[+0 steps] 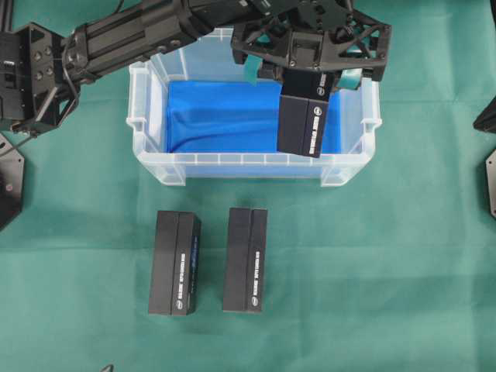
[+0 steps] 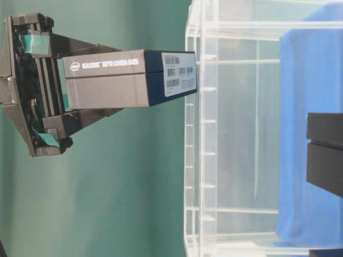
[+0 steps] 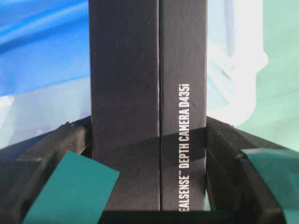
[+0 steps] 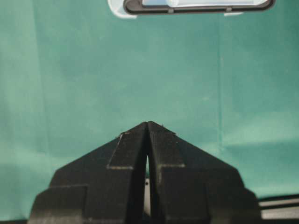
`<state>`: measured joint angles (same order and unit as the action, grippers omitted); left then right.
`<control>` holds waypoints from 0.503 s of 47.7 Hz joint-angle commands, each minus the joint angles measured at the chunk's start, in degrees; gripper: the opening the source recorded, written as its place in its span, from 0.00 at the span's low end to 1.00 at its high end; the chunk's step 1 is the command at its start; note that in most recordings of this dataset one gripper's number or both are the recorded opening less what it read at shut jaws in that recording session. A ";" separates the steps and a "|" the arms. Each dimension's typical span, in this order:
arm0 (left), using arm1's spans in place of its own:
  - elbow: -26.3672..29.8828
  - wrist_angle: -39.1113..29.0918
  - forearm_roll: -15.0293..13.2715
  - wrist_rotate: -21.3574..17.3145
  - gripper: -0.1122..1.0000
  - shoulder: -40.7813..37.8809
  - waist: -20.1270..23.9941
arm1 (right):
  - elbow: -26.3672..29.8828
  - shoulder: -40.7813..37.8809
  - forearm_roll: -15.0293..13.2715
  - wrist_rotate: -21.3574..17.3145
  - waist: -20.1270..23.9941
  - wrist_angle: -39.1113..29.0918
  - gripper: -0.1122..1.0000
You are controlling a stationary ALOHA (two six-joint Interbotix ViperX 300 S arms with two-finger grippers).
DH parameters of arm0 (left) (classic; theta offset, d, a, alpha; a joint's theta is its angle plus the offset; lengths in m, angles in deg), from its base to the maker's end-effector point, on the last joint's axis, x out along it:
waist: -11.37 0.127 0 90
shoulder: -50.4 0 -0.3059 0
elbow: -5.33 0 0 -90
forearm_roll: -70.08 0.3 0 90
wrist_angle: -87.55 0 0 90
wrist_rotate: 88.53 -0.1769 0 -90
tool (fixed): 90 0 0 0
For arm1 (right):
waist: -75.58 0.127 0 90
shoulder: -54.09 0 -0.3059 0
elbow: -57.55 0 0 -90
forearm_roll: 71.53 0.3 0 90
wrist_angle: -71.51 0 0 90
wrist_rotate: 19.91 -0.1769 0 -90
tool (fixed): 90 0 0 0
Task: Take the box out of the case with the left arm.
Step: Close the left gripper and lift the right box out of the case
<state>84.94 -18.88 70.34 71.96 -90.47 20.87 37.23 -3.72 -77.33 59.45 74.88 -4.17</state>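
Note:
The case (image 1: 155, 167) is a clear bin lined with blue cloth (image 1: 217, 116). Over its right part my left gripper (image 1: 304, 81) is shut on one end of a black box (image 1: 304, 124), which hangs from it with the long side upright. In the table-level view the box (image 2: 128, 77) is lifted in the left gripper (image 2: 102, 80), its free end about level with the case's rim (image 2: 195, 160). The left wrist view shows the box (image 3: 147, 93) clamped between teal-padded fingers (image 3: 70, 191). My right gripper (image 4: 147, 125) is shut on nothing above the green cloth.
Two more black boxes (image 1: 174, 263) (image 1: 245, 260) lie side by side on the green cloth in front of the case. The left arm (image 1: 124, 39) crosses above the case's back left corner. Black arm parts (image 1: 487, 116) show at the right edge.

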 commanded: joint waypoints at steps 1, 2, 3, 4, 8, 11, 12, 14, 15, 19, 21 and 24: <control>1.49 0.00 0.26 0.00 0.65 1.67 0.00 | 0.97 -0.18 0.18 -0.09 0.00 0.26 0.10; 1.49 0.00 0.26 0.00 0.65 1.58 0.00 | 0.88 -0.09 0.18 -0.09 0.00 0.26 0.10; 1.49 0.00 0.26 0.00 0.65 1.67 0.00 | 0.97 -0.09 0.18 -0.09 -0.09 0.26 0.10; 1.49 0.00 0.26 0.00 0.65 1.67 -0.09 | 0.97 -0.09 0.18 -0.09 0.00 0.26 0.10; 1.49 0.18 0.26 0.00 0.65 1.67 -0.09 | 0.88 -0.09 0.18 -0.09 -0.09 0.26 0.10; 1.49 0.44 0.26 0.00 0.65 1.67 -0.18 | 0.88 -0.18 0.18 -0.09 0.00 0.26 0.10; 1.49 0.53 0.26 0.09 0.65 1.67 -0.18 | 0.97 -0.09 0.18 -0.09 -0.09 0.26 0.10; 1.49 0.53 0.26 0.09 0.65 1.67 -0.18 | 0.88 -0.09 0.18 -0.09 0.00 0.26 0.10; 1.49 0.53 0.26 0.09 0.65 1.67 -0.18 | 0.97 -0.18 0.18 0.00 -0.09 0.26 0.10; 1.49 0.53 0.26 0.09 0.65 1.67 -0.26 | 0.97 -0.18 0.18 -0.09 -0.09 0.18 0.10; 1.49 0.53 0.35 0.18 0.65 1.67 -0.26 | 0.97 -0.09 0.18 -0.09 -0.09 0.09 0.10; 1.49 0.53 0.26 0.18 0.65 1.58 -0.26 | 0.97 -0.18 0.18 -0.09 0.00 0.09 0.10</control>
<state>84.85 -18.53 70.43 72.05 -90.47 20.69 37.23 -3.72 -77.24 59.54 74.88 -4.26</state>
